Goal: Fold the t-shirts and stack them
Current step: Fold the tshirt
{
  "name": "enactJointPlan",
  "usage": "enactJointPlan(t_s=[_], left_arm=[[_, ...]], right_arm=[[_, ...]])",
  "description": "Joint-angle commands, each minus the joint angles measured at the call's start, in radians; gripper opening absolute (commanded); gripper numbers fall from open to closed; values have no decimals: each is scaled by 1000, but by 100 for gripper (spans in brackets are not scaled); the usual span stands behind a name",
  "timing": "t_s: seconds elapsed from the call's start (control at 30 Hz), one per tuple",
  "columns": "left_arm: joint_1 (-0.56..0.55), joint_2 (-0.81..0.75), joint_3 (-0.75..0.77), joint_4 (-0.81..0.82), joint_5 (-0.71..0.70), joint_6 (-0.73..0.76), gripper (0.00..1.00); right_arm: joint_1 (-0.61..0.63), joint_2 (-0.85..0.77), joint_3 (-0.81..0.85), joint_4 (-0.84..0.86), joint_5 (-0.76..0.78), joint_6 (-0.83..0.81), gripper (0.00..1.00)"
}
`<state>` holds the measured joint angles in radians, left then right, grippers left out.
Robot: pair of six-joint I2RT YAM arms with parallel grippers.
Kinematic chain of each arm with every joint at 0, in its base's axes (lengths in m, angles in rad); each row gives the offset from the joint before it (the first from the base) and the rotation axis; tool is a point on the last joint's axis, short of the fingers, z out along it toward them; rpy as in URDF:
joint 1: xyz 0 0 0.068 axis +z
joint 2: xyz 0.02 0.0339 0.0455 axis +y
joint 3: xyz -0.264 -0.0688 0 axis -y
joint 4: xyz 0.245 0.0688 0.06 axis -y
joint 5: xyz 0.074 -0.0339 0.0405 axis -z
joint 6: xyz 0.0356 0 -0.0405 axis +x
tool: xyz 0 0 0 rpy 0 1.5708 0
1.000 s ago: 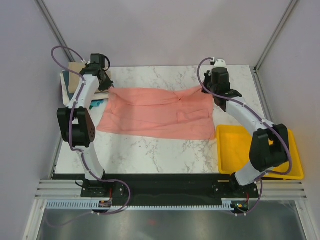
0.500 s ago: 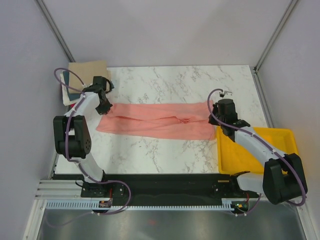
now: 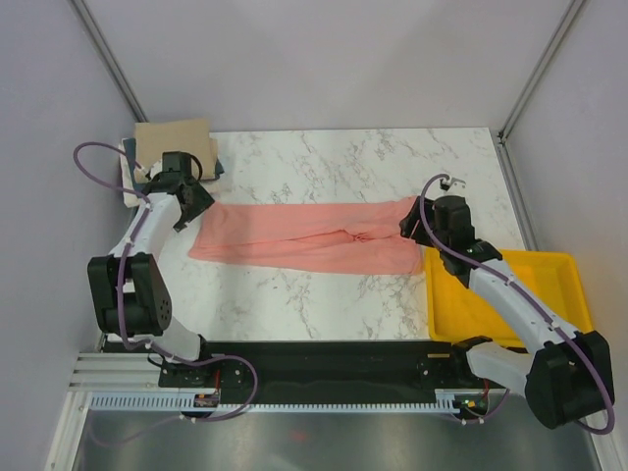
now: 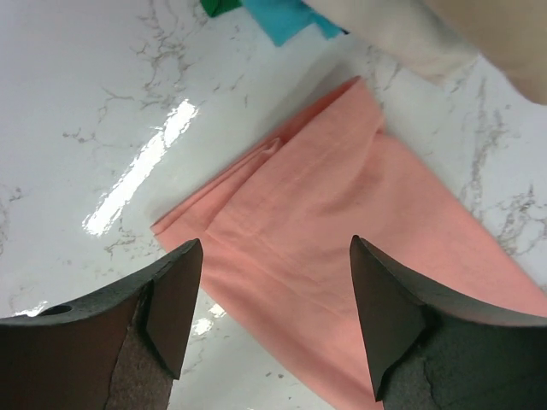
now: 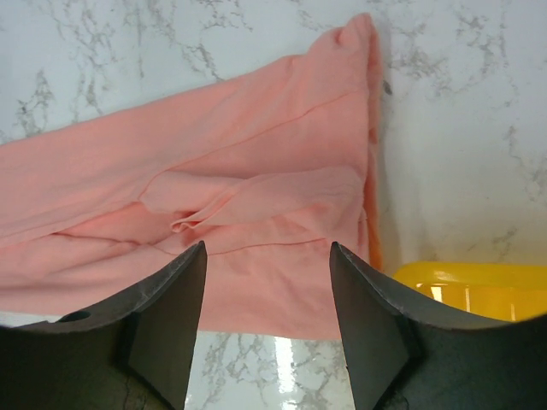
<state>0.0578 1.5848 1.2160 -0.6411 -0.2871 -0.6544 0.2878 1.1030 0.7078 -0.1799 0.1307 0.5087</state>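
Note:
The salmon-pink t-shirt (image 3: 304, 235) lies folded lengthwise as a long band across the middle of the table. My left gripper (image 3: 194, 203) hovers open over its left end, where the folded corner (image 4: 342, 213) shows between the empty fingers (image 4: 175, 307). My right gripper (image 3: 412, 224) hovers open above the right end of the shirt (image 5: 214, 171), nothing between its fingers (image 5: 171, 316). A stack of other t-shirts sits at the back left, with a tan one (image 3: 175, 137) on top and white (image 3: 130, 182) and teal (image 4: 286, 17) edges showing.
A yellow plastic tray (image 3: 554, 280) stands at the right near edge, just right of the shirt's end, with its corner (image 5: 470, 286) seen from the right wrist. The right arm reaches across it. Bare marble table (image 3: 324, 157) lies behind and in front of the shirt.
Both grippers drew the shirt's far edge toward the near side, folding it into a narrow band, then opened and let go. The left gripper has moved toward the near side.

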Motion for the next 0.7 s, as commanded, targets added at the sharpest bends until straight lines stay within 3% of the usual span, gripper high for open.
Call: enactJointPlan(t_s=[0.0,0.33,0.47,0.67], left_arm=[[-32,-23,-6,72,-8,13,77],[-214,226,23,109,72,44,74],[-251,291,20,107,135,44,70],[-300,281,-41,115,198,19,68]], right_arm=[[50,36,68,34,-55,65,67],[80,509,200,0,-128,203,66],[-8,686,272,-19,-172,160,68],[-93,943,577,-159,-178,100,65]])
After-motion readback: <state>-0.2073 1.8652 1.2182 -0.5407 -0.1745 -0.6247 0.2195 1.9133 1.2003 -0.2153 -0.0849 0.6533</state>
